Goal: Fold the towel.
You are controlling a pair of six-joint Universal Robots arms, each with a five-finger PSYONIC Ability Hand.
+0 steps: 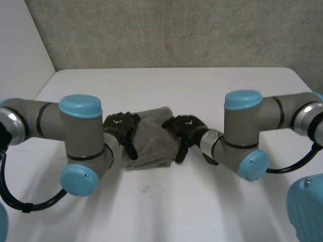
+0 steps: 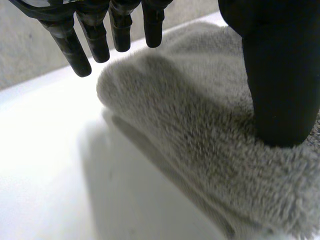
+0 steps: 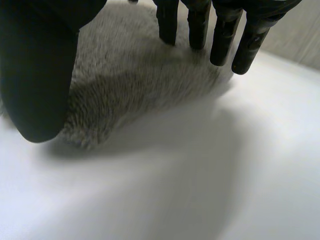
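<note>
At the left of the frame the left arm [image 1: 45, 123] reaches in across the white table [image 1: 166, 206], and the left hand [image 1: 120, 129] sits at the left edge of the towel [image 1: 150, 137]. In its wrist view the fingers [image 2: 75, 47] hang straight and loose just above a rounded fold of the cloth. The thumb [image 2: 280, 85] presses its tip into the pile, and nothing is gripped.

The towel lies in the middle of the frame between the two hands, a small grey bundle that looks already doubled over. I'd say it is soft, light and floppy. The deep nap should give good purchase, though the layers may slide over each other. The best hold, I'd judge, is a pinch at the corners of one edge, taking all layers together.

Right of centre, the right hand [image 1: 184, 130] is at the towel's right edge. Its fingers [image 3: 225, 37] are straight over the cloth and its thumb [image 3: 37, 75] is down at the towel's edge, holding nothing. The right arm [image 1: 262, 121] leads off to the frame's right.
</note>
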